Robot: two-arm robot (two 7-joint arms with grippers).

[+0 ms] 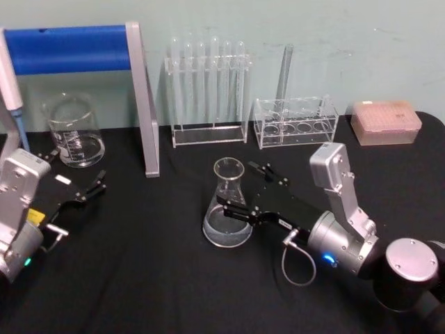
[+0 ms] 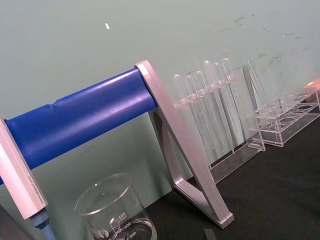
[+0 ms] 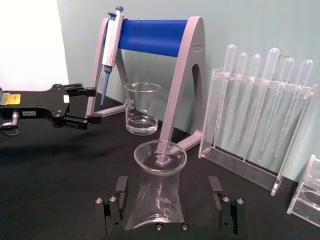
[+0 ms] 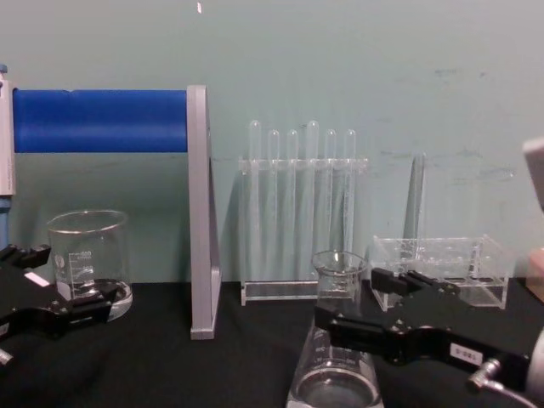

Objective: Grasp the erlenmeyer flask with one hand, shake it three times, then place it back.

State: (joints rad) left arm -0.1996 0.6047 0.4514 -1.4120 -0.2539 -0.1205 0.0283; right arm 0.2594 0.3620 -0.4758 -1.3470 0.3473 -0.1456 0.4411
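Right tool (image 1: 236, 183) sits wide open with a jaw on either side of the erlenmeyer flask (image 1: 227, 207) and has hold of nothing. In the right wrist view there is a gap between each pad and the glass. The flask stands upright on the black tabletop (image 1: 153, 278), mid-scene, in front of the racks. Left tool (image 1: 75, 172) is parked at the left by the beaker (image 1: 73, 132), also open and empty.

Risks from here, as I judge them:
- The jaws line up on the sloped wall below the neck. Closing on a taper could let smooth glass slide down out of the pads, or tip.
- If one pad meets the glass first, the flask gets shoved sideways across the cloth instead of gripped.
- A loose hold would show up in the shake, and a drop means broken glass.
- There looks to be some clear liquid in the base, so a hard shake might slosh it up the neck.
- The racks stand near behind, so a wide swing could clip them.

Count:
- flask: one
- beaker: one
- blue-barred stand (image 1: 142, 97): one, with one pipette (image 3: 110, 42) hung on it
- tall rack (image 1: 207, 132): one, holding six tubes
- low clear rack (image 1: 295, 125): one, with a single tube upright in it
- pink box (image 1: 386, 122): one
- tools: two
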